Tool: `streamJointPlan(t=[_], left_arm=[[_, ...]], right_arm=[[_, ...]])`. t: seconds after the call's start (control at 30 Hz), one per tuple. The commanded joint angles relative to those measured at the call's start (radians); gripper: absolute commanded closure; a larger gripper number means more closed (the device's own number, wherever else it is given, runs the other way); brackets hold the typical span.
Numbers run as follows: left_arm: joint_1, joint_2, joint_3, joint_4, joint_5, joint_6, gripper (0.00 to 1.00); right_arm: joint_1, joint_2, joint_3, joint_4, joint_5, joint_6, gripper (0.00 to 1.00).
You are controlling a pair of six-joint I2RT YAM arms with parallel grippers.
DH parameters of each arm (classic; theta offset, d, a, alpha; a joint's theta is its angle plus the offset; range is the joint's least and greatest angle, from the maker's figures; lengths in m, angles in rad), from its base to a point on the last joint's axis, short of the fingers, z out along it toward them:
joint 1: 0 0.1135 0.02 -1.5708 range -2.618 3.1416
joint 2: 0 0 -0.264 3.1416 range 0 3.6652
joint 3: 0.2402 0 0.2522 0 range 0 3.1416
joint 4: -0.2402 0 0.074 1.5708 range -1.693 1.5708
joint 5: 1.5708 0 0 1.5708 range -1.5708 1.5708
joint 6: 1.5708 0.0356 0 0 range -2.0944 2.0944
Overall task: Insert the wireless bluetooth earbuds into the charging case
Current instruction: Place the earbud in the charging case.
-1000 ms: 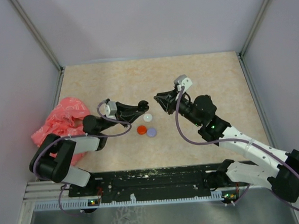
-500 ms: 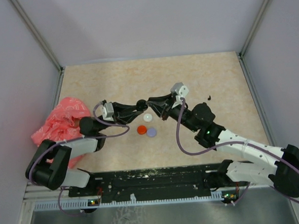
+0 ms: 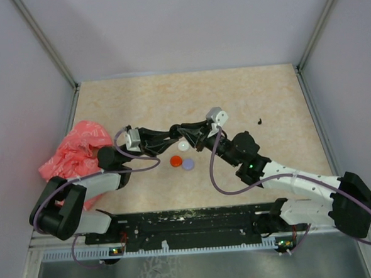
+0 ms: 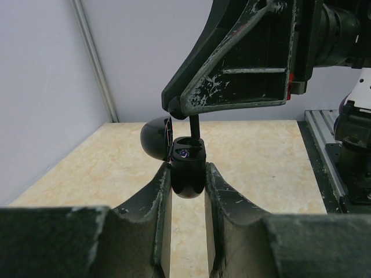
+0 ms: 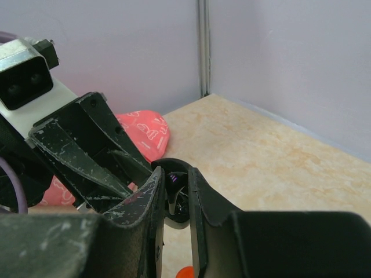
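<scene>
The right gripper (image 5: pixel 174 184) has swung left to meet the left gripper (image 4: pixel 188 184) at mid-frame, pinching a tiny black stemmed plastic earbud (image 4: pixel 194 125) at the mouth of the glossy black open charging case (image 4: pixel 187 168) the left one clamps; insertion seems in hand, needing a straight gentle push.

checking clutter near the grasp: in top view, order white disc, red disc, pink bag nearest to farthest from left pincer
1. white disc, right beside the left pincer
2. red disc, toward the arm bases
3. pink bag, far left edge
</scene>
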Motion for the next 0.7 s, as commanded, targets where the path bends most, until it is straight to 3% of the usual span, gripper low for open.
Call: streamJointPlan(t=[0.0,0.67], left_arm=[[-0.011,-0.024,0.027,0.264,0.008,-0.02,1.0],[-0.021,-0.026,0.019,0.265,-0.061,-0.033,1.0]], right_arm=[[0.013,0.01,-0.008,0.097,0.022,-0.01,0.86],[0.03,0.024,-0.017,0.104,-0.002,0.019,0.86]])
